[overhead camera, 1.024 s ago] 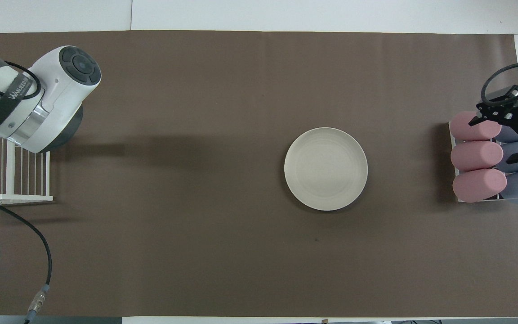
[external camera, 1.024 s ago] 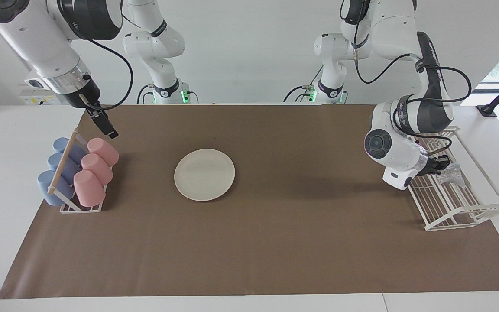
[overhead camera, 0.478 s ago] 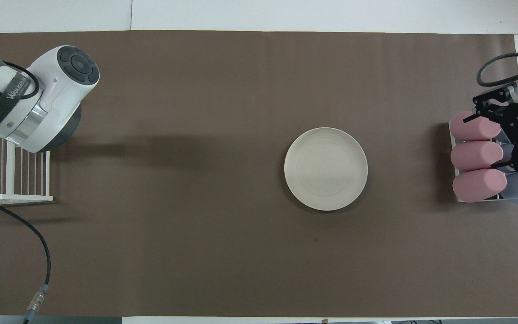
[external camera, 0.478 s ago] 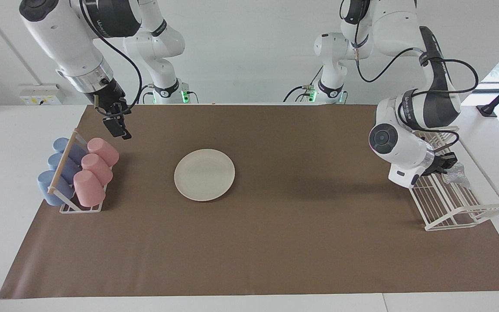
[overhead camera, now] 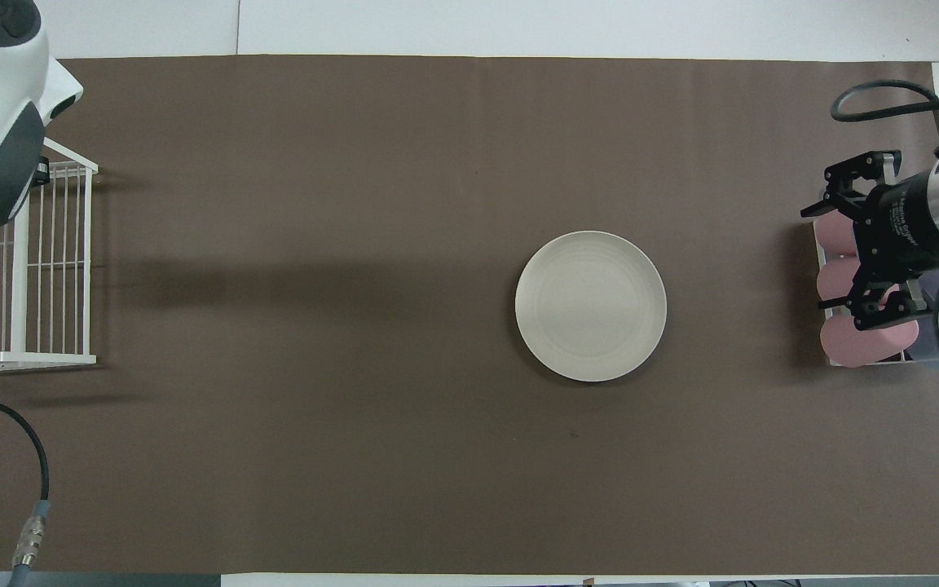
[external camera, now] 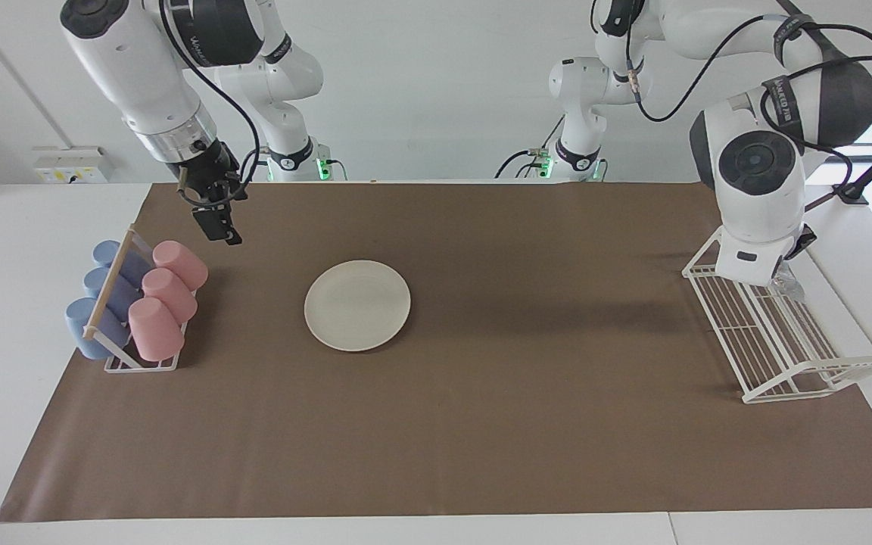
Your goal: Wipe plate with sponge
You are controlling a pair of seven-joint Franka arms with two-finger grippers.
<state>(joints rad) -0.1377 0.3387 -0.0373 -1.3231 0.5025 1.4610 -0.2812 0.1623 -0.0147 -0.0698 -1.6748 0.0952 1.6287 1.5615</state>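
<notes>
- The left gripper (external camera: 788,266) is clenched on the sponge (external camera: 790,285), a silvery scrap hanging below the wrist over the wire rack (external camera: 784,341), at the rack's end nearer the robots; the wrist housing hides the fingertips.
- The right gripper (external camera: 218,225) hangs with its jaws spread and nothing in them, over the mat beside the cup rack (external camera: 133,310), well apart from the wire rack.
- The plate (external camera: 357,305) lies flat on the brown mat (external camera: 481,424), between the wire rack and the cup rack, nearer the cups.
- Risk, as I judge it: the floppy sponge may snag on the wire rack's bars or slip from a thin pinch during the carry.
- An unheld plate could slide under the wiping.
</notes>
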